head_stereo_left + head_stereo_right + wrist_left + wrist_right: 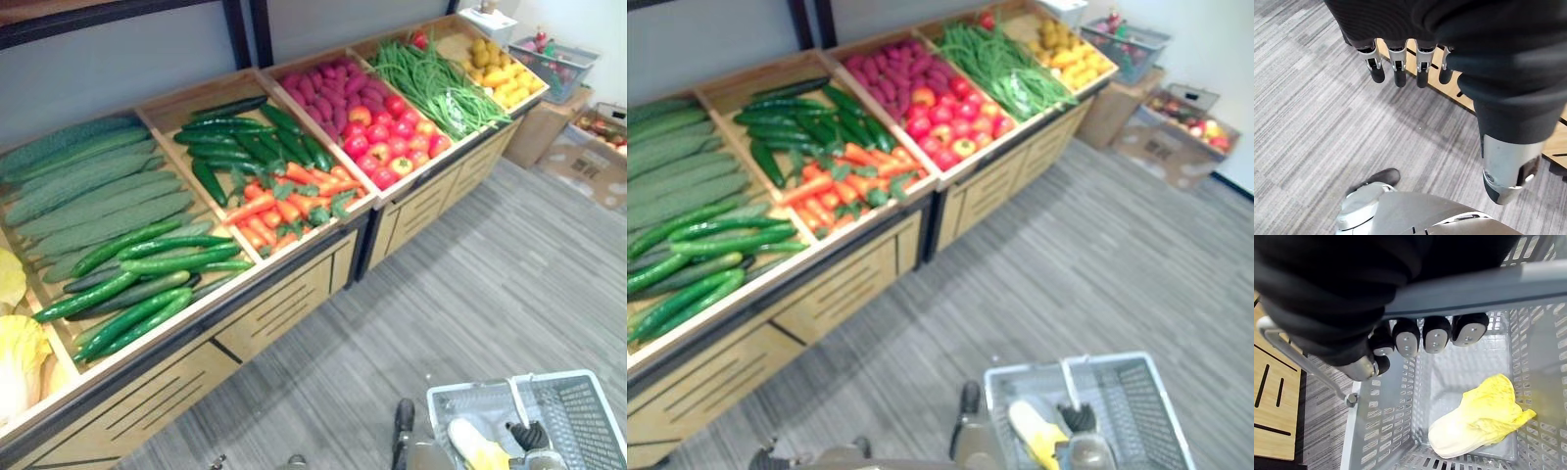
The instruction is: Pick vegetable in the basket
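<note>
right hand (1436, 339): fingers curled round the grey handle (1488, 286) of the basket (1391, 421), firm wrap, thumb tucked under the bar. basket hangs low at the robot's right, above the grey carpet floor (470, 284)

task item: one napa cabbage (1479, 421), yellow leaf end and white stem end, lies on its side on the basket bottom, against the mesh wall. neither hand is touching it

left hand (1399, 73): fingers straight and relaxed, thumb apart, holding nothing. it hangs over the carpet just beside the slatted wooden front of the produce stand (294, 294)

stand runs along the robot's left and front, with slanted wooden bins:
- more napa cabbages (20, 362) at the near left end
- ridged pale green gourds (88, 186), with glossy cucumbers (147, 264) in front of them
- dark cucumbers (245, 142) behind, carrots (289, 206) in front, same bin
- purple roots (328, 93) behind, red round fruit (392, 137) in front
- green beans (431, 83), then yellow produce (500, 69) at the far end; can't tell what kind

basket is well apart from the stand, with open carpet between
</note>
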Robot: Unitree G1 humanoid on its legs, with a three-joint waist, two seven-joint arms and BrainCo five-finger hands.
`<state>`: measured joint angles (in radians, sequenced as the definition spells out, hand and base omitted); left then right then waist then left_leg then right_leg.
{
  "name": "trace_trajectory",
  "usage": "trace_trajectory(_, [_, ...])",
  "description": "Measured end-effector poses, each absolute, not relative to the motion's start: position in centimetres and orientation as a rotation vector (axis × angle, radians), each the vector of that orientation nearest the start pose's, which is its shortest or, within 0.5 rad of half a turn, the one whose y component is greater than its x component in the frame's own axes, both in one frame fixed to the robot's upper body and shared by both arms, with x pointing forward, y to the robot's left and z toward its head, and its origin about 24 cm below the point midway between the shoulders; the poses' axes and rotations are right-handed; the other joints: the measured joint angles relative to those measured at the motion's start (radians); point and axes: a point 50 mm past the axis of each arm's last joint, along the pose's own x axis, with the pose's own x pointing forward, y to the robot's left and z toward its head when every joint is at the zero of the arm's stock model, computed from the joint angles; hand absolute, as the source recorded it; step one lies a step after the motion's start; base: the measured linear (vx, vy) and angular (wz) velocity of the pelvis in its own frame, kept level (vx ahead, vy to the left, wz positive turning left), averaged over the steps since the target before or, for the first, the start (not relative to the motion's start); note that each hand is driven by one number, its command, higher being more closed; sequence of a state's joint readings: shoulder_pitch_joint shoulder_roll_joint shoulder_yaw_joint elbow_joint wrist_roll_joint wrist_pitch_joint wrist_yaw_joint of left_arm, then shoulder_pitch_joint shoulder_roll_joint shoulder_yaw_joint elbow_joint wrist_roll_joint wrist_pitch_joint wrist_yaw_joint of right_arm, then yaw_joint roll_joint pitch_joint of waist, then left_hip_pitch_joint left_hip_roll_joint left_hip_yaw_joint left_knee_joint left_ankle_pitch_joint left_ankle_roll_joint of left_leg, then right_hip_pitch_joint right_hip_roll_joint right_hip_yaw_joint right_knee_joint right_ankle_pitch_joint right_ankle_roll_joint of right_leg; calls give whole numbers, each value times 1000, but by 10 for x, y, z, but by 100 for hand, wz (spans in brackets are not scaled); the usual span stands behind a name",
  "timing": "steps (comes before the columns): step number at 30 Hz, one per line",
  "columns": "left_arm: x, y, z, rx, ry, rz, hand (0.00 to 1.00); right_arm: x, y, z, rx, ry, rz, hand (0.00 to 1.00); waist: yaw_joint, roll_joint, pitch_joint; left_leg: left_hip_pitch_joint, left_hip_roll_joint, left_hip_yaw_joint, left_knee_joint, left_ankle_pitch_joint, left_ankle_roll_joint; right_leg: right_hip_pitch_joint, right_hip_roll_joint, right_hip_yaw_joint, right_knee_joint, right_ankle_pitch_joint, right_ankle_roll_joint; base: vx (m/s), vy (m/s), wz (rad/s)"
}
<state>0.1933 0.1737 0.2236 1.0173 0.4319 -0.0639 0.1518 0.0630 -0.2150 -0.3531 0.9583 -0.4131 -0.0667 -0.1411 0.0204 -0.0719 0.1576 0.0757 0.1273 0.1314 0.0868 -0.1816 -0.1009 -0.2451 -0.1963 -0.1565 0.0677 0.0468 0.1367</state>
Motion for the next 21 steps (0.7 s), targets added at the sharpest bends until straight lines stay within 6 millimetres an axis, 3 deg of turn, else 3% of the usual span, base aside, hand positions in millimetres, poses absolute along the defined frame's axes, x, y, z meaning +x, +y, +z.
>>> trace_trajectory(1, [57,257,-151,517,1138,201,0,114,-283,-127,-478,959,-345,100,-4,-14,-1,7,-3,-13,0,-10,-16,7,-8,0,12,7,-5,314,-445,50])
trace_trajectory(2, [60,256,-151,516,1137,201,0,112,-284,-128,-479,968,-349,100,-6,-3,5,20,14,-35,-7,-18,-39,0,0,-8,56,63,-14,184,-319,60])
trace_trajectory(4, [64,233,-157,457,1131,169,0,114,-295,-122,-495,951,-377,100,-14,74,-10,15,120,-37,-33,9,-89,-7,84,-88,97,-22,-67,287,-382,51])
trace_trajectory(6, [65,229,-158,445,1131,165,0,117,-292,-123,-483,946,-369,100,-17,93,-16,-12,154,-49,-7,70,-105,2,105,-132,115,-67,-93,242,-354,47])
trace_trajectory(10, [69,232,-157,417,1116,213,0,105,-294,-128,-470,994,-371,100,-17,73,-2,-114,172,-66,211,134,-94,93,96,-211,112,-119,-110,154,-222,67])
trace_trajectory(12, [72,232,-156,423,1102,223,0,99,-295,-129,-456,1007,-386,100,-14,70,0,-164,179,-54,339,201,-100,161,89,-247,92,-137,-121,150,-157,53])
trace_trajectory(14, [74,231,-155,423,1094,226,0,99,-297,-128,-460,1005,-388,100,-9,70,0,-197,176,-32,387,181,-101,190,83,-254,61,-136,-123,134,-79,22])
trace_trajectory(17, [76,229,-155,420,1088,233,0,98,-302,-126,-449,1003,-417,100,-6,69,1,-234,128,34,277,83,-96,222,72,-269,17,-132,-117,109,15,13])
trace_trajectory(19, [74,225,-156,398,1094,250,0,97,-305,-126,-436,1001,-447,100,-3,71,0,-231,94,48,41,108,-76,234,70,-278,-3,-122,-100,141,131,1])
trace_trajectory(21, [75,223,-157,374,1093,272,0,98,-304,-125,-437,990,-462,100,6,75,1,-269,92,49,-50,143,-43,238,69,-274,-10,-120,-76,171,200,-11])
